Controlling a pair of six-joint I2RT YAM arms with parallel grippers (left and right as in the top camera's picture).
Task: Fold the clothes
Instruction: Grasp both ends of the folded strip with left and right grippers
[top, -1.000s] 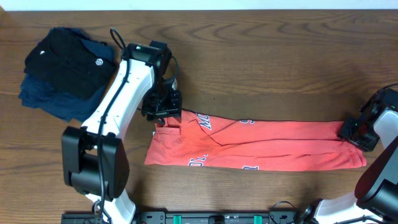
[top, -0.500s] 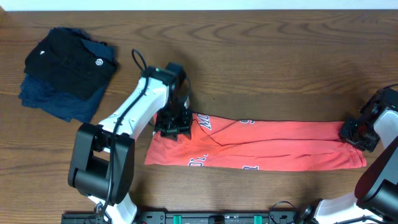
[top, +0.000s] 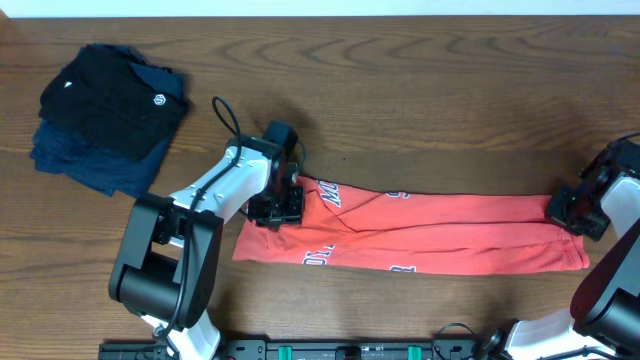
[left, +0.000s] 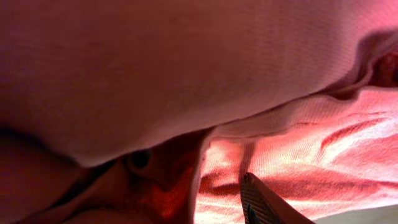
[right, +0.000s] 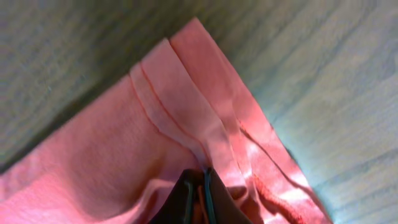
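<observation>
A coral-red T-shirt with white varsity lettering lies folded into a long strip across the table's front. My left gripper is at its left end, closing on the cloth. Cloth fills the left wrist view, with one dark fingertip showing. My right gripper is shut on the shirt's hemmed right end, pinching cloth between its fingertips.
A pile of black and navy-blue garments sits at the back left. Bare brown wood table lies behind the shirt, and shows beside the hem in the right wrist view.
My left gripper has come down onto the shirt's left end. The right gripper has not moved.
</observation>
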